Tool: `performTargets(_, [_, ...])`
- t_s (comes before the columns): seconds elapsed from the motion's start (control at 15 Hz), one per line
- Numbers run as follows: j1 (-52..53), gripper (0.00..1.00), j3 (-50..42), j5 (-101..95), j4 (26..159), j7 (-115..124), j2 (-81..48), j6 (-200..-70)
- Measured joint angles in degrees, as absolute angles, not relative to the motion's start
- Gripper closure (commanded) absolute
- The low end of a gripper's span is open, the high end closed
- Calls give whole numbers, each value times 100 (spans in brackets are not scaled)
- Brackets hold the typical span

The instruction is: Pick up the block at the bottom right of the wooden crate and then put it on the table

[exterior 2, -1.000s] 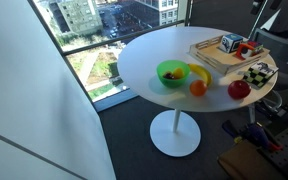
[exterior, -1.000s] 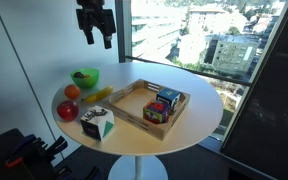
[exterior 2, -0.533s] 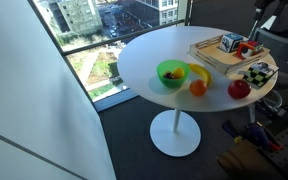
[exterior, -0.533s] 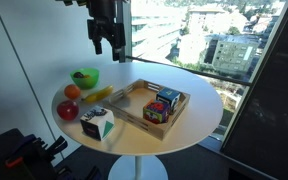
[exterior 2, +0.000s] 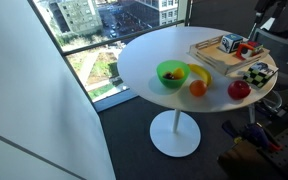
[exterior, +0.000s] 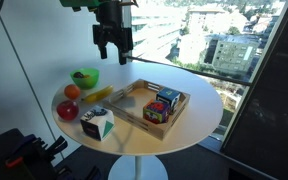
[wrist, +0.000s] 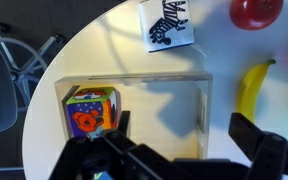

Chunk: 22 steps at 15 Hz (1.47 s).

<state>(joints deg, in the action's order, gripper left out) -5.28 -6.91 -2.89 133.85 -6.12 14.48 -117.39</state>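
Note:
The wooden crate (exterior: 144, 104) lies on the round white table (exterior: 199, 100). It holds the mostly red block (exterior: 156, 113) and a blue-and-black cube (exterior: 169, 98) side by side at one end. My gripper (exterior: 113, 55) hangs open and empty well above the table, up and to the side of the crate. In the wrist view the block (wrist: 92, 110) sits in the crate's (wrist: 174, 120) left part, and the gripper (wrist: 184, 150) is spread wide over the crate's bare floor. The crate (exterior 2: 219, 50) and the block (exterior 2: 246, 47) also show in an exterior view.
A white-and-green box (exterior: 97, 125), a red apple (exterior: 68, 110), an orange (exterior: 72, 92), a banana (exterior: 96, 96) and a green bowl (exterior: 84, 77) stand on the table beside the crate. A window wall lies behind, and a dark chair (wrist: 9, 70) stands off the table's edge.
My gripper has moved sideways and down a little. Nothing on the table has moved.

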Motion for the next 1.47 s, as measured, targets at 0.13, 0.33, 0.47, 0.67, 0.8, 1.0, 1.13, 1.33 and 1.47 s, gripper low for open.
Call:
performTargets(0.13, [-528,0,-691,-289,13366,-625,1447,-11739])
performTargets(0.33, [-528,0,-691,-289,13363,-640,1447,-11739])
performTargets(0.47, [-528,0,-691,-289,13363,-645,1447,-11739])
performTargets(0.67, [-528,0,-691,-289,13367,-647,1447,-11739])
performTargets(0.8, [-528,0,-691,-289,13372,-622,1431,-11740])
performTargets(1.0, [-571,0,-694,-289,13371,-581,1358,-11778])
performTargets(1.13, [-643,0,-710,-289,13369,-574,1286,-11853])
performTargets(1.33, [-759,0,-762,-289,13363,-573,1154,-12033])
performTargets(1.47, [-818,0,-816,-303,13358,-573,1056,-12180])
